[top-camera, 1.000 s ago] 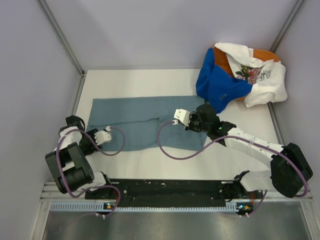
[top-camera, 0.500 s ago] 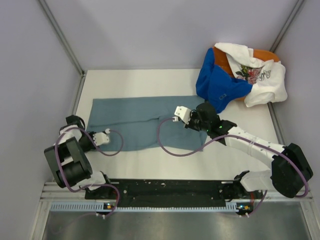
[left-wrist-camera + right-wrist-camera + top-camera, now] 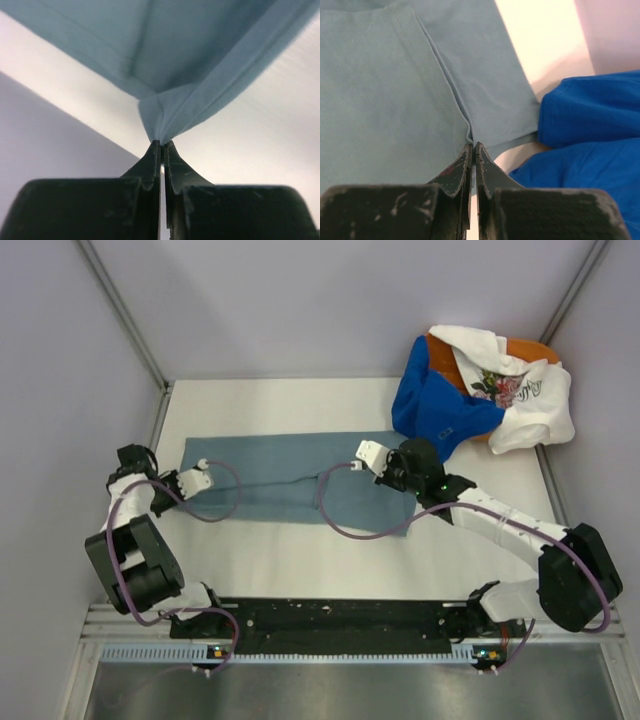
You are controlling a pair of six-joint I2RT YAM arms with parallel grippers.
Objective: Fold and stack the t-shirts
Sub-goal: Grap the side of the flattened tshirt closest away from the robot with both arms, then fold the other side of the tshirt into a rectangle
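Evidently both arms are set for a fold. The slate tee (image 3: 270, 480) lies as a long band across the middle of the tabletop (image 3: 280, 405). The left gripper (image 3: 203, 466) is clamped on its left end, and the right gripper (image 3: 365, 450) is clamped near its right end.

In the left wrist view the left gripper (image 3: 161, 146) has its jaws pressed together on a bunched corner, and the slate tee (image 3: 200, 60) tents up and away from it, clear of the tabletop. In the right wrist view the right gripper (image 3: 473, 148) nips a hemmed edge where two layers of the slate tee (image 3: 380, 90) meet. Holding both ends keeps the cloth between them taut, so I judge an edge can be carried over evenly.

The other tees sit heaped in the far right corner. The blue tee (image 3: 435, 410) droops toward the slate one's right end, just beside the right gripper. The white tee (image 3: 525, 395) lies over the orange tee (image 3: 528, 346). That heap crowds the right arm. Its purple cable (image 3: 335, 520) loops across the slate tee and could drag on it.
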